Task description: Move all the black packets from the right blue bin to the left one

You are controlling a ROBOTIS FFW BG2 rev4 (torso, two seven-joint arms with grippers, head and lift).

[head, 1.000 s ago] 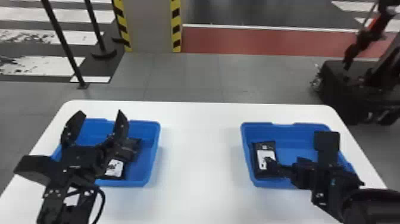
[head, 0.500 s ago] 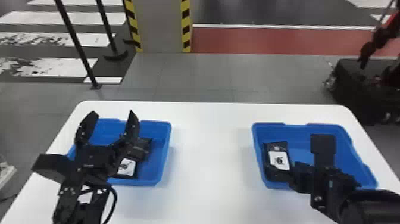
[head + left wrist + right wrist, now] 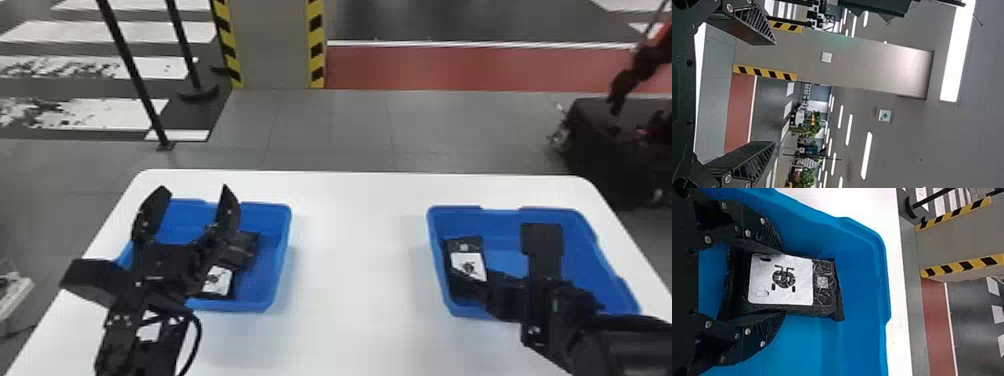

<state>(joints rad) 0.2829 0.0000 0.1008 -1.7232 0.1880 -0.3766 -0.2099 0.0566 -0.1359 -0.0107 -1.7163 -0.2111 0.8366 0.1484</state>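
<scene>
1. Gently squeeze the flat black plastic packet with its white label (image 3: 822, 282) on both long sides; the right black two-fingered claw (image 3: 784, 282) appears closed around it, inside the right blue plastic bin (image 3: 460, 220).
2. Lift straight up, clearing the left wall, before crossing.
3. Left black claw (image 3: 194, 190), spread wide, hangs above the left blue plastic bin (image 3: 281, 250), so it should move aside before the drop.
4. Smooth white desk (image 3: 360, 260); beyond it, grey tiled floor (image 3: 340, 125) and a striped pillar (image 3: 275, 45).

two blue bins (image 3: 279, 265), three black packets (image 3: 467, 265), one table (image 3: 357, 280)
</scene>
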